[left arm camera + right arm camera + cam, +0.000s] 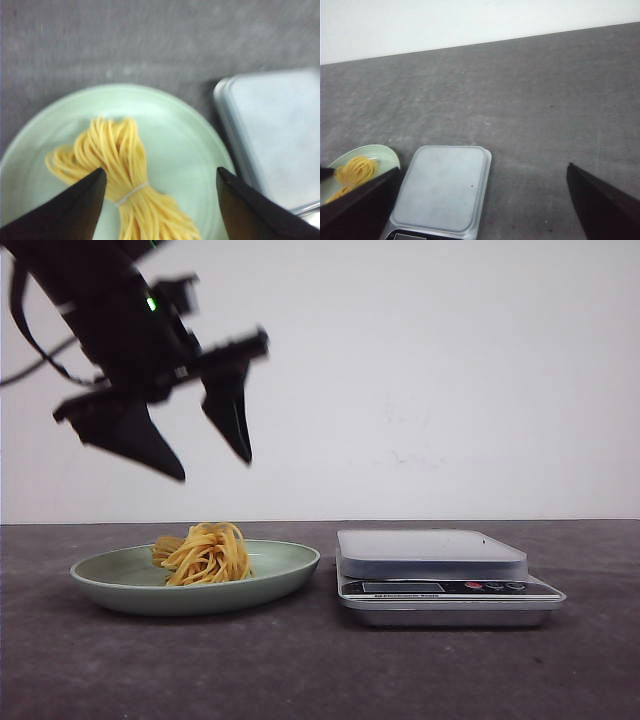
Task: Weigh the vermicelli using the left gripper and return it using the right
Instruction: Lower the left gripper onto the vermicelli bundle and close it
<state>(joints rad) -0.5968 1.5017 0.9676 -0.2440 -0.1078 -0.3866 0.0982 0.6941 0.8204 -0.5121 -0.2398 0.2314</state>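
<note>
The vermicelli (205, 553) is a small yellow-orange bundle tied with a thin band, lying on a pale green plate (290, 562) at the left of the table. My left gripper (215, 470) hangs open well above the plate, nothing between its fingers. In the left wrist view the vermicelli (125, 175) lies below and between the spread fingers, nearer one of them, on the plate (190, 150). My right gripper (482, 170) is open and empty; its view shows the scale (442, 187), the plate (382, 152) and the vermicelli (355, 170). The right arm is out of the front view.
A silver kitchen scale (432, 552) with a flat tray and front display stands just right of the plate. Its tray (280, 135) shows beside the plate in the left wrist view. Grey tabletop (320, 670) runs to a white wall behind.
</note>
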